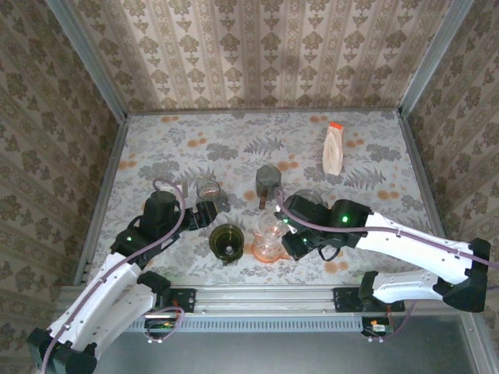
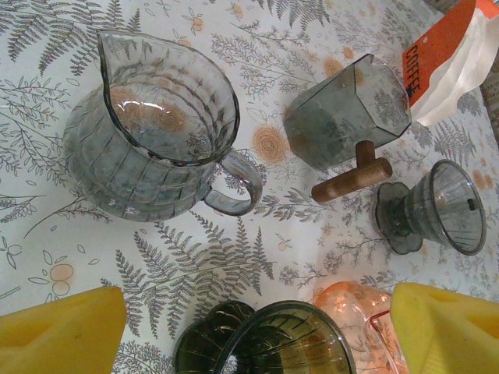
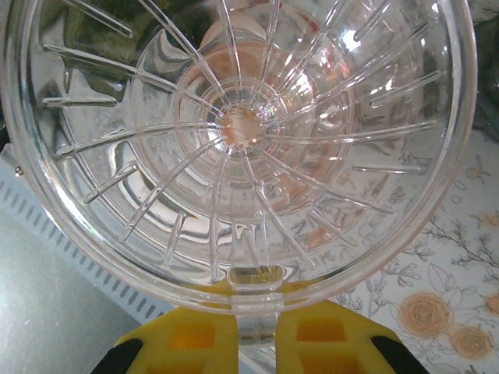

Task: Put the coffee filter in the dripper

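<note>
1. Right wrist view: right pincer is clamped on the handle tab of the clear ribbed cone dripper, mouth up, nothing inside.
2. That dripper is held over the pink glass carafe, near the front edge of the fern-print worktop.
3. Likely step: setting the dripper onto the pink carafe. Keep it level, grip only the tab, leave the mouth unblocked.
4. White pouch with orange "COFFEE" header lies far right, well apart; cannot tell whether it holds filters.
5. Left pincer is wide and empty, hovering beside the dark green ribbed dripper, with the clear ribbed glass pitcher ahead.
6. Right arm reaches in from the right, forearm low; left arm is bent and angled forward.
</note>
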Tool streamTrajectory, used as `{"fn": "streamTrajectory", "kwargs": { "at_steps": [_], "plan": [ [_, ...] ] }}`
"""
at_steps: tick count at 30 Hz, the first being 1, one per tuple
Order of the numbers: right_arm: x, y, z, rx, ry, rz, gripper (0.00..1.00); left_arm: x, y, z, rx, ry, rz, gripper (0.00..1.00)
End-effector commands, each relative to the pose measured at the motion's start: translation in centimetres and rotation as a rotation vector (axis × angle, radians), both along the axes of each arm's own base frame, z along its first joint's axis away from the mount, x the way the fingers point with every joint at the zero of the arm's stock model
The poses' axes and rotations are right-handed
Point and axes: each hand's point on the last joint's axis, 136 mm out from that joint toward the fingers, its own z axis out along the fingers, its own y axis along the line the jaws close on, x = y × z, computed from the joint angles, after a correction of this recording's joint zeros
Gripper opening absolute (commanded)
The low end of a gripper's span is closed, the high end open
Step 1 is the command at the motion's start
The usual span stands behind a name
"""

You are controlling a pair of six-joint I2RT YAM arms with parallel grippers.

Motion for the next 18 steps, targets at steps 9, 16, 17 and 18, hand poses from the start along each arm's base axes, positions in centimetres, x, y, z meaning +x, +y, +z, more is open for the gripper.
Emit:
{"fn": "streamTrajectory", "kwargs": {
  "at_steps": [9, 16, 17, 18],
  "plan": [
    [1.3, 1.4, -0.9, -0.043, -0.039, 0.049, 0.0, 0.3, 0.0, 1.0, -0.017, -0.019, 0.007, 0.89],
    [1.6, 1.0, -1.3, -0.093, -0.042, 0.047, 0.0, 0.3, 0.0, 0.9, -0.019, -0.018, 0.007, 0.89],
    [1.7, 0.8, -1.3, -0.105, -0.044, 0.044, 0.0, 0.3, 0.0, 0.8, -0.018, -0.017, 0.007, 0.89],
    [1.7, 0.7, -1.3, -0.113, -0.047, 0.042, 0.0, 0.3, 0.0, 0.8, -0.017, -0.017, 0.006, 0.89]
  ]
}}
